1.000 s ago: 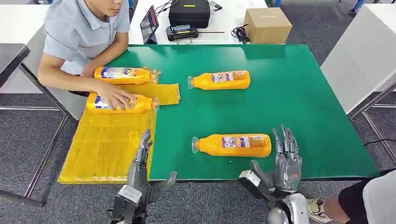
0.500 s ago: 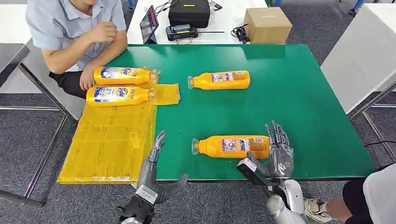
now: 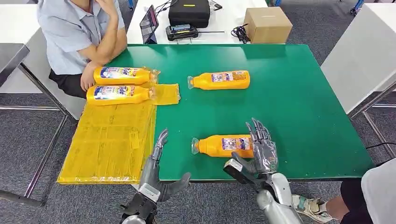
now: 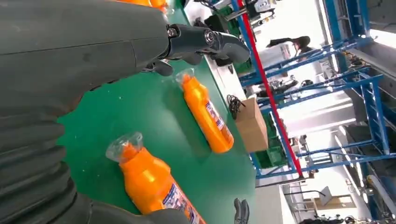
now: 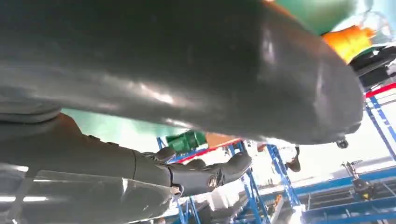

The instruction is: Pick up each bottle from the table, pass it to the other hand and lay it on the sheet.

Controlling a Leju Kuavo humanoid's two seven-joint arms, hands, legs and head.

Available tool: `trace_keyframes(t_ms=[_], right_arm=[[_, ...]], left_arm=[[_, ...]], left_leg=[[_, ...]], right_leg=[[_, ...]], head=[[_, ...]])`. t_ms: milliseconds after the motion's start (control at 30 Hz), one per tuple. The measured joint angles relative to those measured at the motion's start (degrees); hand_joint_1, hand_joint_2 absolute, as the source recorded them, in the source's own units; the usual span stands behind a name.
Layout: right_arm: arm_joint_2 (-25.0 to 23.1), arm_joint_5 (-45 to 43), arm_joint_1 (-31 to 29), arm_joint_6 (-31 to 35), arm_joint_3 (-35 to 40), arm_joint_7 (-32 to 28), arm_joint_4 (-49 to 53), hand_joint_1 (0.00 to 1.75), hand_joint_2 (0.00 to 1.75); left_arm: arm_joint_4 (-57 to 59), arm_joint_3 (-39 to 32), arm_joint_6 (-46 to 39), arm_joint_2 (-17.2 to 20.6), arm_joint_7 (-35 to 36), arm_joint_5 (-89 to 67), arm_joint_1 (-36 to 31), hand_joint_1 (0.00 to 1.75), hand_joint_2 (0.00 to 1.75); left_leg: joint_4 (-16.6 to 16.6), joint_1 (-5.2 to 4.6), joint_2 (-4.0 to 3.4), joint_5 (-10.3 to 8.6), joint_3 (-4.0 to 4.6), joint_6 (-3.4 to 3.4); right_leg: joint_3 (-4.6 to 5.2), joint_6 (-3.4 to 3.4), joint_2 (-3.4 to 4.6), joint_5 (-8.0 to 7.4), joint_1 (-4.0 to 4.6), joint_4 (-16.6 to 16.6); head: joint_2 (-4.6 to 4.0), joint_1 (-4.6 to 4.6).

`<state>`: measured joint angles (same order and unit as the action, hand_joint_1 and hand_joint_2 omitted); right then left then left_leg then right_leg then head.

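Two bottles (image 3: 119, 84) already lie on the sheet (image 3: 108, 140) at left, blue labels too small to read for sure. Left hand (image 3: 156, 173) waits spread, holding nothing. Near bottle (image 3: 223, 145) lies on the table (image 3: 303, 102); right hand (image 3: 261, 151) hovers open above its base, not yet gripping. Next, I'd say: lower, close and lift.

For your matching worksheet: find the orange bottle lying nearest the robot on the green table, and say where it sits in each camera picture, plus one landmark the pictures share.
Head view: the near bottle lies low and centre, cap pointing left, the right hand over its base end.
Left wrist view: near the bottom edge, clear cap uppermost.
Right wrist view: an orange bit by a clear cap at the upper right corner, but that's the far bottle; the near one can't be clearly made out.
Shared landmark: the green table.
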<state>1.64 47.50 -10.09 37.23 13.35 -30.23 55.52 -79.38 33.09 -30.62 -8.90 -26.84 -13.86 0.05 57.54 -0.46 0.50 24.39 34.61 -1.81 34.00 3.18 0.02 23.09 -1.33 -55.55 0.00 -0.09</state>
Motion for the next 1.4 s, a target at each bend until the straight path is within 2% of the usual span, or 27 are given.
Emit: trace_keyframes(t_ms=[133, 233, 267, 433, 467, 600, 733, 767, 1067, 1400], right_arm=[[-0.07, -1.43, 0.06, -2.09, 1.42, 0.56, 1.27, 0.0, 0.0], [0.06, 2.27, 0.06, -0.14, 2.28, 2.23, 1.62, 0.0, 0.0], [0.15, 2.87, 0.06, 0.49, 2.71, 2.4, 1.62, 0.0, 1.75], [0.41, 3.56, 0.06, 1.3, 3.48, 2.69, 1.62, 0.0, 1.75], [0.46, 3.53, 0.06, 1.48, 3.57, 2.69, 1.62, 0.0, 0.0], [0.5, 2.89, 0.07, 1.46, 4.05, 3.3, 1.88, 0.0, 0.0], [0.37, -1.56, 0.4, -3.03, 4.31, 3.72, 3.3, 0.0, 0.0], [0.33, -1.89, 0.61, -3.68, 4.35, 3.87, 3.72, 0.0, 1.75], [1.31, -1.82, 1.24, -7.35, 4.88, 4.28, 4.83, 0.0, 1.75], [2.6, 5.56, 0.26, -5.04, 5.9, 7.56, 4.13, 0.0, 1.75]], left_arm=[[0.0, 0.0, -0.37, 0.0, 0.04, -0.39, 0.0, 0.0, 1.75], [0.0, 0.0, -0.35, 0.0, 0.18, -0.39, 0.0, 0.0, 1.75], [0.0, 0.0, -0.31, 0.0, 0.2, -0.39, -0.01, 0.0, 1.75], [0.0, 0.02, -0.2, 0.0, 0.26, -0.39, -0.01, 0.0, 1.75], [0.0, 0.02, -0.11, 0.0, 0.31, -0.39, -0.02, 0.0, 1.75], [0.0, 0.04, 0.06, 0.0, 0.52, -0.39, -0.02, 0.0, 1.75], [-0.05, 0.04, 0.02, 0.0, 0.87, -0.55, 0.08, 0.0, 1.75], [-0.07, 0.04, 0.0, 0.0, 0.94, -0.57, 0.15, 0.0, 1.75], [-0.09, 0.02, 0.11, 0.0, 1.05, -1.05, 0.29, 0.0, 1.75], [-0.07, 0.04, 0.57, 0.0, 1.44, -1.53, 0.28, 0.0, 1.75]], left_leg=[[0.0, -0.01, 0.0, 0.0, 0.0, 0.0], [0.01, -0.01, 0.0, 0.0, -0.01, -0.01], [0.01, -0.01, 0.0, 0.0, -0.01, -0.01], [0.01, -0.01, 0.0, 0.0, -0.01, 0.0], [0.01, -0.01, 0.0, 0.0, -0.01, 0.0], [0.0, -0.01, 0.0, 0.0, -0.01, 0.0], [0.0, -0.01, 0.01, 0.0, -0.01, 0.0], [0.0, -0.01, 0.01, 0.0, 0.0, 0.0], [0.0, -0.01, 0.0, 0.0, -0.01, 0.0], [0.0, -0.01, 0.0, 0.0, -0.01, 0.0]], right_leg=[[-0.01, 0.0, 0.0, 0.0, -0.01, 0.01], [-0.01, 0.0, 0.0, -0.01, -0.01, 0.01], [-0.01, 0.0, 0.0, -0.01, -0.01, 0.01], [-0.01, 0.0, 0.0, -0.01, 0.0, 0.0], [-0.01, 0.0, 0.0, -0.01, 0.0, 0.0], [-0.01, 0.0, 0.0, -0.01, 0.0, 0.0], [-0.01, 0.0, -0.01, -0.01, -0.01, 0.0], [-0.01, 0.0, 0.0, -0.01, -0.01, 0.0], [-0.01, 0.0, 0.0, -0.01, -0.01, 0.0], [-0.01, 0.0, 0.0, -0.01, -0.01, 0.0]], head=[[0.0, 0.0], [0.0, 0.0], [0.0, 0.0], [0.0, 0.0], [0.0, 0.0], [0.0, 0.0], [0.0, 0.0], [0.0, 0.0], [0.0, 0.0], [0.0, -0.02]])
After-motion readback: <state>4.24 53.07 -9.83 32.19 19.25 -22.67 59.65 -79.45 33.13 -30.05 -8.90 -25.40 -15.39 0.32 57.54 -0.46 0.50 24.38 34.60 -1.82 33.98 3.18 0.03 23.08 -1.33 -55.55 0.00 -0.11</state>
